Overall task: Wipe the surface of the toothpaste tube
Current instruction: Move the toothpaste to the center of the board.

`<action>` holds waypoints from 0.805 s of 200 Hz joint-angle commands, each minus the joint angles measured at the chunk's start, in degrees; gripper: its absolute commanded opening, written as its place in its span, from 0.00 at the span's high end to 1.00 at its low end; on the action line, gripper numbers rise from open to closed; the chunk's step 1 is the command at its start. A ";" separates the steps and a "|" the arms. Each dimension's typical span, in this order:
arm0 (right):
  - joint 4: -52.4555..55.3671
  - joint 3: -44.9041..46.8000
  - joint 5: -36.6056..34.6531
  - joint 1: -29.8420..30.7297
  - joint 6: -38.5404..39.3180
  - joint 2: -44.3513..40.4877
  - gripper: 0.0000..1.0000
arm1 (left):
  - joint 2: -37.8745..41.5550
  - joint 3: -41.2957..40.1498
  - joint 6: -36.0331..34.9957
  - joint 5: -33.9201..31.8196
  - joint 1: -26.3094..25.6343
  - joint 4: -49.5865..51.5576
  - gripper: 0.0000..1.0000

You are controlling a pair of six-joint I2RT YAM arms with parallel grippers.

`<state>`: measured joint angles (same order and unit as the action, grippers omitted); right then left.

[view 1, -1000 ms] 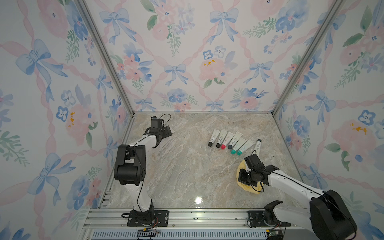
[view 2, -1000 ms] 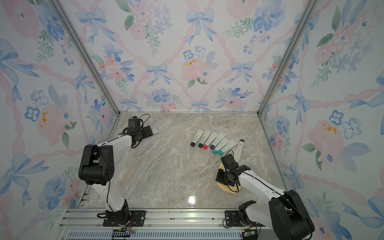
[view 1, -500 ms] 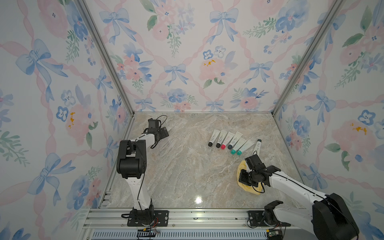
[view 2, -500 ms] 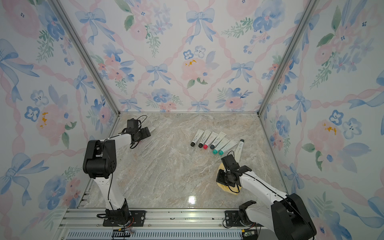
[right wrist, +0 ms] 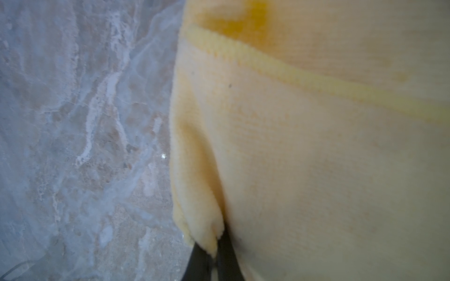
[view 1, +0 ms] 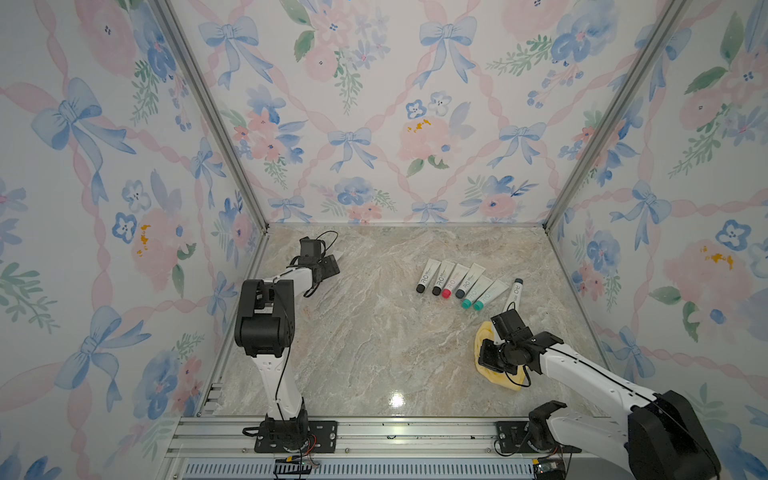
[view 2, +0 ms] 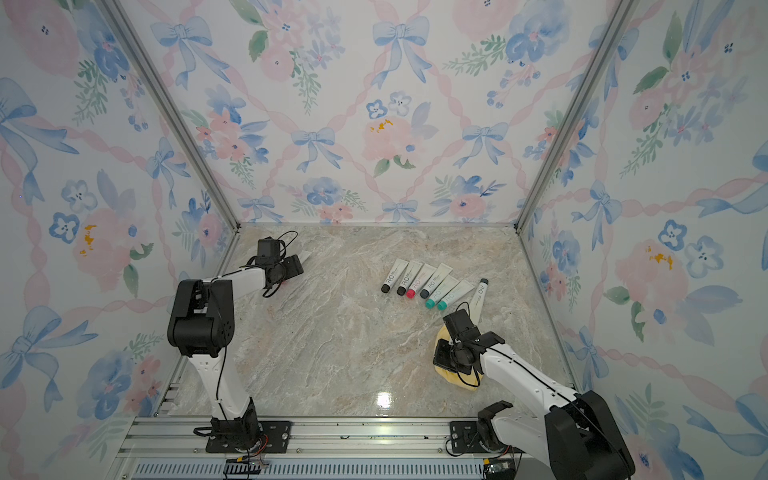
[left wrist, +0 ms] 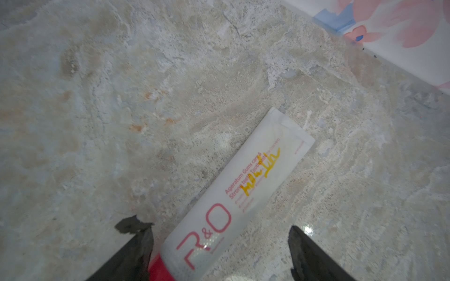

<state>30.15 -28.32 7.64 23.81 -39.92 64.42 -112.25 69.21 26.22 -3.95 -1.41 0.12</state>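
Left claw (left wrist: 215,226): spread, one finger on either side of the toothpaste tube (left wrist: 238,194) near its cap end, neither clearly pressing it. Over the last second the arm has shifted a little, while the claw has stayed over the same spot.
Toothpaste tube: flat on the bench (view 1: 374,332) near the far left corner, red cap (left wrist: 160,270) toward the claw, with a yellow scribble (left wrist: 263,170) across its print (presumably the dirt to clear).
Right claw (right wrist: 214,250): pressed together on a fold of the yellow cloth (right wrist: 316,146), low at the near right and well apart from the tube. It has hardly moved since a second ago.
Other tubes (view 1: 461,282): lying in a row at the far right.
Meaning: the left arm looks set to grasp the tube. No wiping has begun, and cloth and tube must still be brought together.
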 commanded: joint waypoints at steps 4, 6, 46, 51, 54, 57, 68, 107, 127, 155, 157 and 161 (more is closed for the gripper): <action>0.25 1.15 -0.63 0.80 0.13 0.77 0.93 | 0.57 -0.96 0.30 -1.18 -0.61 1.10 0.10; 0.12 1.16 -0.66 0.77 0.18 0.76 0.93 | 0.66 -1.00 0.32 -1.22 -0.65 0.98 0.10; -0.24 1.73 -0.62 0.65 0.30 0.75 0.93 | 2.42 -1.18 0.50 -4.43 -0.97 0.93 0.03; -0.25 1.69 -0.66 0.62 0.24 0.75 0.93 | 2.42 -1.18 0.58 -4.62 -0.97 0.85 0.03; -0.27 1.68 -0.61 0.68 0.30 0.81 0.93 | 2.39 -1.11 0.59 -4.82 -0.96 0.91 0.02; -0.25 1.64 -0.62 0.65 0.31 0.79 0.93 | 2.45 -1.17 0.71 -4.92 -0.96 0.93 0.02; -0.25 1.58 -0.56 0.70 0.30 0.87 0.93 | 2.64 -1.27 0.94 -5.60 -0.96 0.84 0.02; -0.08 1.68 -0.61 0.68 0.37 0.85 0.93 | 1.30 -0.84 0.85 -6.24 -0.70 0.80 0.02; 0.22 1.68 -0.57 0.62 0.36 0.55 0.93 | -0.03 -0.10 0.51 -5.70 -0.48 0.84 0.02; 0.54 1.68 -0.78 0.70 0.45 0.07 0.93 | -1.98 0.70 0.21 -4.04 -0.34 0.82 0.03; 0.53 1.68 -0.76 0.71 0.43 0.08 0.93 | -2.18 0.74 0.30 -3.87 -0.35 0.78 0.04; 0.52 1.68 -0.74 0.64 0.45 -0.01 0.93 | -2.38 0.82 0.32 -3.77 -0.35 0.83 0.04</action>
<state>29.74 -27.68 7.64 23.81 -39.90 64.77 -111.96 68.88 26.24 -8.95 -2.15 0.32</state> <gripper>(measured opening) 0.071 0.966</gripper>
